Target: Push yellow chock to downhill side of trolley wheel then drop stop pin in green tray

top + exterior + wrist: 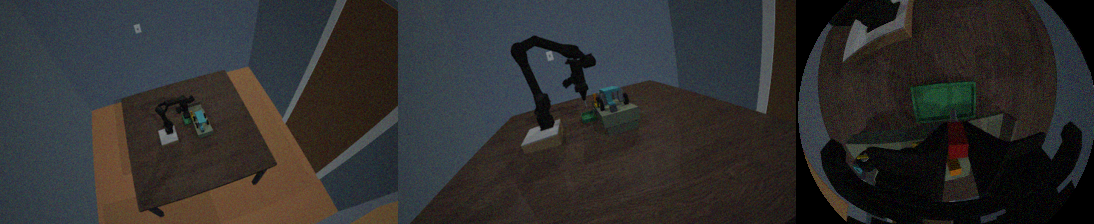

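Gripper [186,117] [585,100] [954,125] nearly closed on red-headed stop pin [957,142], above green tray.

Black six-joint arm [162,111] [529,74] on pale block base [163,141] [540,144] [907,26], reaching over shallow rectangular green tray [186,120] [588,117] [944,102]. Fingers narrow, pinching the pin's red block head; grey shank sticks out past the fingertips, toward 12 o'clock in wrist view, overlapping the tray's near rim there. Pin not released. Blue trolley with black wheels [200,116] [610,90] stands on grey-green ramp block [205,133] [621,118], at 3 o'clock of the tray in exterior view. Yellow-orange chock handle [192,115] [595,99] at trolley's 9 o'clock in exterior view, near a wheel; contact can't be told. All dim and grainy.
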Motion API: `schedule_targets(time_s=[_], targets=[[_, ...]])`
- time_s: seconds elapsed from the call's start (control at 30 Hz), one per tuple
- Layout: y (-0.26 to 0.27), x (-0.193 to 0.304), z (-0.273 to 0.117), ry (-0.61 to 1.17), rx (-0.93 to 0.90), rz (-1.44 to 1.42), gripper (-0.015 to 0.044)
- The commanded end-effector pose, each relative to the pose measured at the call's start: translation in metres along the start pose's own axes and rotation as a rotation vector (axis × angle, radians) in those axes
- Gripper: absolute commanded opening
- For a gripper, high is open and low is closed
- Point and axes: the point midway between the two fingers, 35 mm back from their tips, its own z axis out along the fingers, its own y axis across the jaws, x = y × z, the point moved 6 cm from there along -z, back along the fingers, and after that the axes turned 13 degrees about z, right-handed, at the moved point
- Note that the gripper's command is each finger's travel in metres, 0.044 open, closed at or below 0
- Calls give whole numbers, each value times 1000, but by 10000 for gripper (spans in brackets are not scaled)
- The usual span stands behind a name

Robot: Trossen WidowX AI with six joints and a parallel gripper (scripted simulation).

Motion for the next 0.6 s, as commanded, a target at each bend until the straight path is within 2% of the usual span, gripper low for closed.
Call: schedule_targets(time_s=[0.0,0.43,0.57], targets=[[2,0,10,-14,62,-2,0],[-14,-4,53,-22,96,-4,0],[-15,-5,56,-22,96,-4,0]])
